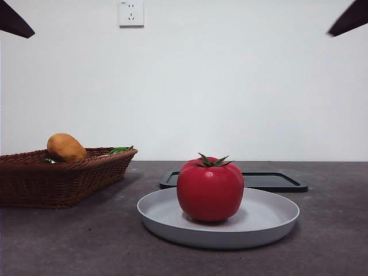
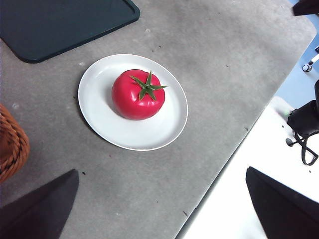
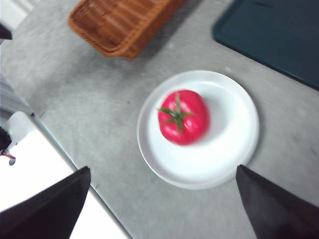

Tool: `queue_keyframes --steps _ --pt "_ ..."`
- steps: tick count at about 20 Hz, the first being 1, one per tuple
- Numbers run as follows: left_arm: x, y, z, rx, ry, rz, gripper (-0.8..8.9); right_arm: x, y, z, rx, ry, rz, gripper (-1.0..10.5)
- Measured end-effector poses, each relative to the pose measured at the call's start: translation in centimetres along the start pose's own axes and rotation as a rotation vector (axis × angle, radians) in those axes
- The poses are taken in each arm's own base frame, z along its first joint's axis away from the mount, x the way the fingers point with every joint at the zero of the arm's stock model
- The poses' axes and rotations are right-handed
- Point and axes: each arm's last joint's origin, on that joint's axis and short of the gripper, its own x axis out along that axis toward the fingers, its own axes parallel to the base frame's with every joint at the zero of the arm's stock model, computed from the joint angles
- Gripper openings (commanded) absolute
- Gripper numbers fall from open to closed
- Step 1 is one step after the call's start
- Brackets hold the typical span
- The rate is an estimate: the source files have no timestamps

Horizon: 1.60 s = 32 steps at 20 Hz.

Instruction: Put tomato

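Note:
A glossy red tomato (image 1: 210,190) with a green stem stands upright on a round grey-white plate (image 1: 270,221) at the table's middle. It also shows in the left wrist view (image 2: 137,94) and the right wrist view (image 3: 183,117). My left gripper (image 2: 162,209) is open and empty, high above the table. My right gripper (image 3: 164,204) is open and empty, also high above the plate (image 3: 229,149). Both arms show only as black tips at the top corners of the front view.
A brown wicker basket (image 1: 57,178) at the left holds an orange-brown potato-like item (image 1: 66,147) and something green. A dark flat tray (image 1: 276,181) lies behind the plate. The table's front edge runs near the plate (image 2: 224,164).

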Motion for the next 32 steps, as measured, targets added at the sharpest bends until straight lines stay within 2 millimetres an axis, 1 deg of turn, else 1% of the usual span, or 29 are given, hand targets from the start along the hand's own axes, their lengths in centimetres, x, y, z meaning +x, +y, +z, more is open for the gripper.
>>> queue_keyframes --steps 2,5,8,12,16,19,22,29,30,32 --pt "0.0 0.0 0.0 0.000 0.000 0.000 5.85 1.9 -0.1 0.9 -0.028 0.016 0.023 4.7" --pt "0.0 0.0 0.0 0.000 0.000 0.000 5.85 5.3 -0.4 2.0 -0.066 0.046 0.003 4.9" --pt "0.0 0.0 0.0 0.000 0.000 0.000 5.85 8.9 -0.7 2.6 -0.085 0.094 -0.008 4.9" --pt "0.0 0.0 0.0 0.000 0.000 0.000 5.85 13.3 -1.2 2.4 -0.102 0.171 -0.048 4.9" --pt "0.0 0.0 0.0 0.000 0.000 0.000 5.85 16.8 -1.4 1.7 -0.114 0.238 -0.055 4.9" --pt "0.0 0.0 0.0 0.000 0.000 0.000 5.85 18.3 -1.3 1.3 -0.133 0.263 -0.099 5.0" --pt "0.0 0.0 0.0 0.000 -0.001 0.000 5.85 19.1 -1.4 1.1 -0.143 0.274 -0.130 5.0" --pt "0.0 0.0 0.1 0.004 -0.006 0.001 5.85 21.9 -1.8 0.0 -0.145 0.336 -0.132 4.9" --pt "0.0 0.0 0.1 0.004 -0.006 0.001 5.84 22.0 -1.8 -0.1 -0.144 0.339 -0.133 4.6" --pt "0.0 0.0 0.1 0.004 -0.006 0.001 5.84 22.0 -1.9 -0.1 -0.146 0.340 -0.153 3.3"
